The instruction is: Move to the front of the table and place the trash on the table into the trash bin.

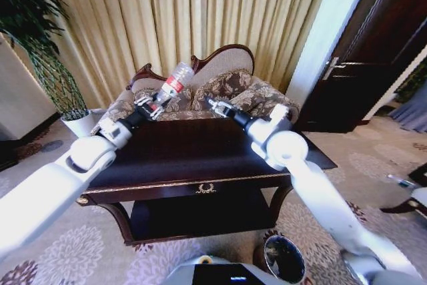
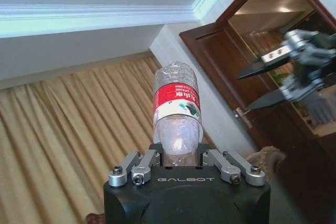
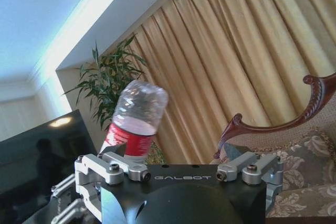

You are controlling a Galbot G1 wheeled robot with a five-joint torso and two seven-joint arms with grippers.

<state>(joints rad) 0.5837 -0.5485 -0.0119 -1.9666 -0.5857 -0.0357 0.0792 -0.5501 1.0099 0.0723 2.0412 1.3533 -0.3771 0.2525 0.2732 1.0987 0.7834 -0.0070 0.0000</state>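
Carrying the bottle point(image 1: 175, 81) off the bench point(image 1: 200, 155), with the drop into the bin point(image 1: 283, 258) not yet made.

My left gripper point(image 1: 151, 107) has its jaws clamped on the bottle's neck end, so the bottle stands out past them, tilted up toward the upper middle of the head frame, in front of the curtain and sofa and well above the bench top. In the left wrist frame the red label sits just beyond my jaws, the base farthest away. My right gripper point(image 1: 215, 105) hangs near it at centre frame, jaws apart and holding nothing. The bin stands on the floor at the lower right, below the bench's front edge; I judge my next move must pass the bottle across to my right gripper.
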